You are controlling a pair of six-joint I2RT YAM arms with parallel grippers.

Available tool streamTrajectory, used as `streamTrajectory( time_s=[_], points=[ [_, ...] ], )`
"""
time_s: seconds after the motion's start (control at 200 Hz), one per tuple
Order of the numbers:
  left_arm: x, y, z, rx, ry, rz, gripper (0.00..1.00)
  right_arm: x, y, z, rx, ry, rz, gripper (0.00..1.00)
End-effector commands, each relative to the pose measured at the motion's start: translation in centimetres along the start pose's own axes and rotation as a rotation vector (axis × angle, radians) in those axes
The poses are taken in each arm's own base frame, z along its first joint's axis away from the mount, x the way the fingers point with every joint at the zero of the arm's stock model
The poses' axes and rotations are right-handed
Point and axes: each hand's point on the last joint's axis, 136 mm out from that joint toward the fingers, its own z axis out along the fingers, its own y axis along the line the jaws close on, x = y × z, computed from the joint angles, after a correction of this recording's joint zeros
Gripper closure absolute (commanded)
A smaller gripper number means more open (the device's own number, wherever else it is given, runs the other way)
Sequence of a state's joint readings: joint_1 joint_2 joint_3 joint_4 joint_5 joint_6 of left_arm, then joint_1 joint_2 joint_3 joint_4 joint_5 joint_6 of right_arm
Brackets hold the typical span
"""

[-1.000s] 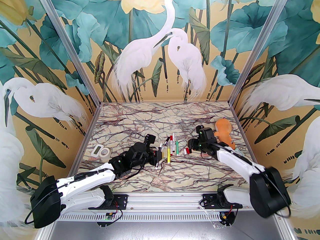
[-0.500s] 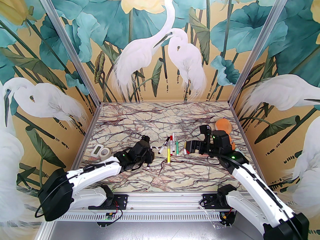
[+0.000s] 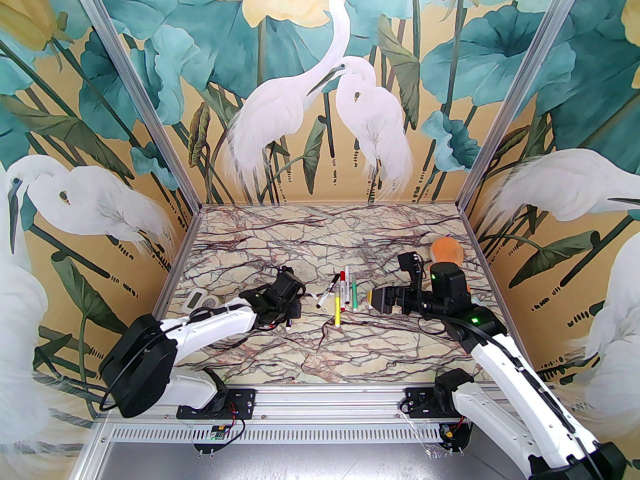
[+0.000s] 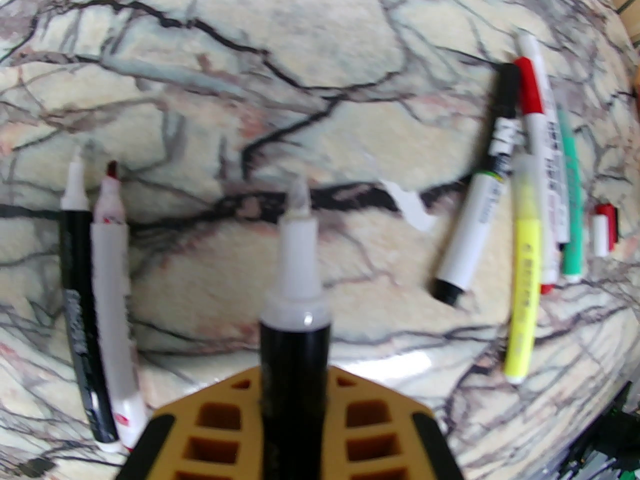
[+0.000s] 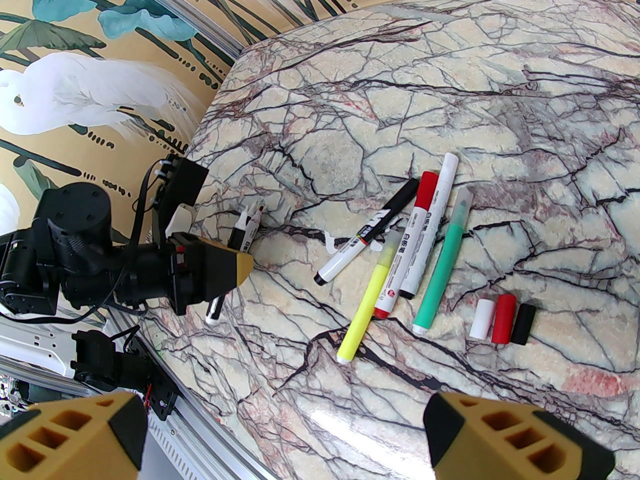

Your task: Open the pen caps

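Now, three loose pen caps (image 5: 503, 319), five capped pens (image 5: 407, 253), left tool (image 5: 239, 268) gripping pen (image 4: 295, 318), right tool (image 5: 282, 408) apart

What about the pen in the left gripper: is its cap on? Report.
No: the left wrist view shows the black pen in the left gripper with its whitish tip bare, no cap on it.
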State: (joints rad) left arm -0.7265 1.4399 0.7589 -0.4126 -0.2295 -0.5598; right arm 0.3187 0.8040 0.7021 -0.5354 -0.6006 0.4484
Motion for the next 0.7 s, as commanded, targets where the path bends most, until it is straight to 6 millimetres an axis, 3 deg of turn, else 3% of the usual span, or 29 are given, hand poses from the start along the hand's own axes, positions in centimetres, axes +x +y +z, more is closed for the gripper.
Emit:
streamTrajectory(
  time_s=[0.0, 0.36, 0.695],
  points=[
    [-0.5, 2.0, 0.5, -0.139, 0.001, 0.045, 0.95, 0.1, 0.0, 0.0, 0.002, 0.005, -0.012, 0.01],
    [-0.1, 2.6, 2.5, -0.228, 0.059, 0.08, 0.93, 0.2, -0.6, 0.3, 0.027, 0.012, -0.004, 0.01],
    [0.2, 3.0, 3.2, -0.266, 0.078, 0.095, 0.81, 0.3, -0.8, 0.3, 0.036, 0.017, 0.001, 0.01]
  ],
)
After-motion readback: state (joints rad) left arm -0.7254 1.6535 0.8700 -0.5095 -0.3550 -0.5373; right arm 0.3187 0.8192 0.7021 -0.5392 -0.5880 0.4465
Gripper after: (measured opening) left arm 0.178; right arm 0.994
